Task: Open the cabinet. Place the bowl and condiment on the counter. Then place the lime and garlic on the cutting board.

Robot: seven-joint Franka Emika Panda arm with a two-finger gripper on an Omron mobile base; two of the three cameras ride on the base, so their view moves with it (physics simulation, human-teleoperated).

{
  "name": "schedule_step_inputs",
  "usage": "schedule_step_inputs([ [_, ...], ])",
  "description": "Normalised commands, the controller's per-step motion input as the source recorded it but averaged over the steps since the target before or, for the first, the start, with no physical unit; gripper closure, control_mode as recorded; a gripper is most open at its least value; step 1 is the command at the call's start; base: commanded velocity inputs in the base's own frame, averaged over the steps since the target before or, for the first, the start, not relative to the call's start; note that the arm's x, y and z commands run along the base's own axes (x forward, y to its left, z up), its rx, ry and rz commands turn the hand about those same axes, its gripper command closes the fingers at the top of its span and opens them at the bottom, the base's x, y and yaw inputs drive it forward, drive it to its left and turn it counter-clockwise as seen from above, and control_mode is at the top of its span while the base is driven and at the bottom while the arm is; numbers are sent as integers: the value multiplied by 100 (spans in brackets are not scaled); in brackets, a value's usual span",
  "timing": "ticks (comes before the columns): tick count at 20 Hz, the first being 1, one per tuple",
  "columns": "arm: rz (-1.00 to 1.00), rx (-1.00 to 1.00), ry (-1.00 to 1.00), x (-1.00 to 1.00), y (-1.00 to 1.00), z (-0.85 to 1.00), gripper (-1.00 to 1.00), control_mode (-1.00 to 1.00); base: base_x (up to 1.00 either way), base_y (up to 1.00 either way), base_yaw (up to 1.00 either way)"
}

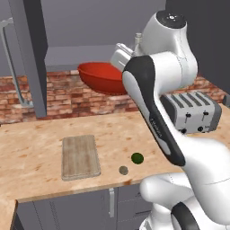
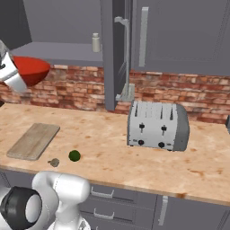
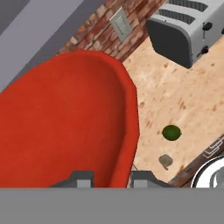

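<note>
Bowl (image 3: 65, 122) glossy red, rounded rim clamped in end effector (image 3: 107, 177), above mottled tan counter (image 3: 183, 100)

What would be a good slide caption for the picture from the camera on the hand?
Fingers pinch the red bowl's rim, holding it above the counter, lime and garlic.

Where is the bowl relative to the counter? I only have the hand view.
Observer: The bowl is in the air, well above the counter, out in front of the open cabinet.
Operator: Where's the cutting board?
Observer: The cutting board lies flat near the counter's front edge, bare. The lime and garlic sit beside it on the counter.
Operator: Condiment out yet?
Observer: No, the condiment bottle stands on the cabinet shelf.
</note>
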Motion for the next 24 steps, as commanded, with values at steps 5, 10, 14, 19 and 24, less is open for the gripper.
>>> schedule_step_inputs([
  [5,0,0,6,-62,-74,-18,100,-100,0,0,0],
  [10,-1,0,12,-4,-77,-26,100,-100,0,0,0],
  [14,0,0,5,14,-57,-41,100,-100,0,0,0],
  [19,0,-7,0,70,-11,-79,100,-100,0,0,0],
  [24,3,-3,0,88,0,-73,100,-100,0,0,0],
])
